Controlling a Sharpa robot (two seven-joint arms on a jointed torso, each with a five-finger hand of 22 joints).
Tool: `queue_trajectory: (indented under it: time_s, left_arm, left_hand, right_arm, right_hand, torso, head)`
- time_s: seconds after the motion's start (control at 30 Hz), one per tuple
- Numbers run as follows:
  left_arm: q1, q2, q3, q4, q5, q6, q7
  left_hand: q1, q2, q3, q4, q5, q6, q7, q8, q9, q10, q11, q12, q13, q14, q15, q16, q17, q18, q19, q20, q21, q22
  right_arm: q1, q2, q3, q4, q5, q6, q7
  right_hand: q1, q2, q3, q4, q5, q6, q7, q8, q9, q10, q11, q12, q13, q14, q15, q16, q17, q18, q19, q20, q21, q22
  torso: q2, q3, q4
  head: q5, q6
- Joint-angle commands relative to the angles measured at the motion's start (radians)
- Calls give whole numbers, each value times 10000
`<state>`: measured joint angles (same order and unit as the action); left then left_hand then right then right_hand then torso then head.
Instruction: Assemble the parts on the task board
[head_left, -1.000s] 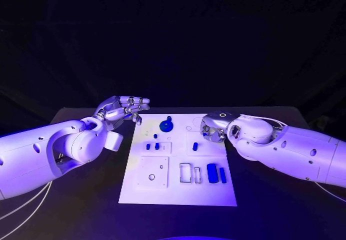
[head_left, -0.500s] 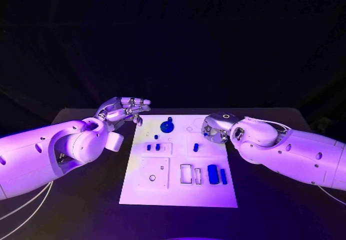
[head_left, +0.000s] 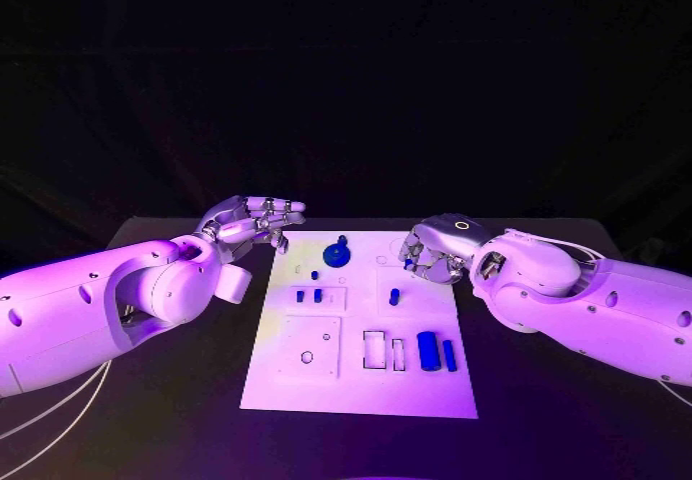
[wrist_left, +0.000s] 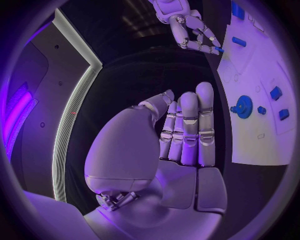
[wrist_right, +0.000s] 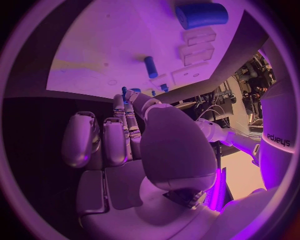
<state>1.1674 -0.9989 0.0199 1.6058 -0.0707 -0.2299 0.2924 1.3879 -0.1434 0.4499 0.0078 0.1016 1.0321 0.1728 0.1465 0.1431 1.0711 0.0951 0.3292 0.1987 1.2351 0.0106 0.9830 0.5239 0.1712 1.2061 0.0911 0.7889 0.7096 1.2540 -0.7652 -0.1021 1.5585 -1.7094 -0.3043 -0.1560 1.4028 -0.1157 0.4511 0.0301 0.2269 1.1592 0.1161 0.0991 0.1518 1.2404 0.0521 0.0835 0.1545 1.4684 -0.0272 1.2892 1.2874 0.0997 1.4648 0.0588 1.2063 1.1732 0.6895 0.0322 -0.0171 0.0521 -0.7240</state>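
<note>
The white task board (head_left: 361, 385) lies in the middle of the black table. On it are a blue gear (head_left: 336, 255), short blue pegs (head_left: 307, 295), another peg (head_left: 394, 296) and a thick blue cylinder (head_left: 427, 350). My right hand (head_left: 436, 250) hovers over the board's far right corner and pinches a small blue part (wrist_right: 125, 91) at its fingertips; the left wrist view shows that part (wrist_left: 219, 50) too. My left hand (head_left: 257, 220) hangs just off the board's far left corner with its fingers (wrist_left: 187, 125) side by side and nothing in it.
Empty rectangular slots (head_left: 382, 350) and a square plate with a round hole (head_left: 306, 347) take up the board's near half. A thin blue bar (head_left: 449, 354) lies beside the cylinder. Bare black table (head_left: 159, 420) surrounds the board.
My right hand has shifted slightly up and toward the board's far edge, still with the small part. The left hand has barely moved.
</note>
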Motion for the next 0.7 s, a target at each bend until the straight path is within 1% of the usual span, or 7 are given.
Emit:
queue_trajectory:
  time_s: [0.03,0.17,0.2,0.33,0.47,0.57,0.7]
  left_arm:
    - [10,64,3,-18,33,218,12]
    - [10,145,2,-54,33,222,21]
    - [9,174,1,-66,33,228,24]
    - [9,244,1,-84,33,239,40]
    - [8,279,0,-84,33,245,57]
    - [8,296,0,-93,33,248,50]
    - [9,328,0,-84,33,263,37]
  left_hand:
    - [-8,99,-6,-31,34,-59,-9,-33,-10,-60,-1,34,12,-46,-3,-62,-11,90,32,23,-49,-27]
    - [-8,100,-7,-31,34,-60,-9,-33,-10,-61,-1,35,12,-47,-2,-63,-12,90,32,23,-50,-29]
    - [-10,103,-9,-31,35,-61,-9,-31,-9,-63,0,38,13,-51,-1,-65,-14,90,33,24,-53,-32]
    - [-10,103,-9,-31,35,-61,-9,-31,-9,-63,0,38,13,-51,-1,-65,-14,90,33,24,-53,-32]
    - [-15,106,-14,-30,35,-61,-7,-29,-9,-66,1,44,15,-57,1,-68,-19,90,36,26,-54,-33]
    - [-21,115,-18,-27,35,-60,-7,-25,-7,-67,1,51,17,-63,2,-72,-24,90,39,28,-57,-35]
    - [-24,118,-20,-26,35,-59,-7,-23,-6,-67,1,55,18,-65,3,-73,-26,90,40,29,-59,-38]
  right_arm:
    - [-4,36,14,446,172,-382,130]
    - [-76,249,20,881,245,-483,221]
    - [-110,346,21,978,250,-509,248]
    - [-269,704,21,1106,189,-538,268]
    - [-541,1125,-7,937,86,-520,283]
    - [-824,1518,-37,659,-22,-497,320]
    - [-1113,1879,-78,337,-81,-459,358]
  right_hand:
    - [-18,48,7,-67,24,45,20,55,11,93,-10,2,1,567,-61,67,8,-171,80,32,32,10]
    - [-18,44,8,-73,28,46,22,55,14,96,-10,0,2,567,-61,66,6,-169,77,32,27,4]
    - [-17,43,9,-75,29,46,22,55,14,97,-10,-1,2,567,-61,65,5,-168,75,32,24,0]
    - [-17,43,13,-82,36,48,26,55,19,100,-9,-4,4,568,-61,75,13,-168,74,33,27,4]
    - [-19,48,15,-83,38,50,28,55,21,103,-8,-6,5,569,-61,81,17,-168,74,33,32,9]
    - [-23,44,14,-87,40,49,32,54,24,104,-6,-9,6,567,-60,73,8,-165,69,33,20,-4]
    - [-25,43,14,-90,41,50,34,54,26,107,-5,-11,7,569,-60,86,20,-168,73,34,35,13]
  torso:
    - [-9,7,1]
    - [2,7,19]
    - [2,2,35]
    - [-2,-7,60]
    - [-4,-16,48]
    - [-2,1,32]
    - [15,-10,74]
  head:
    - [107,14]
    - [255,22]
    - [343,7]
    - [544,-53]
    - [797,-122]
    - [1077,-267]
    - [1247,-334]
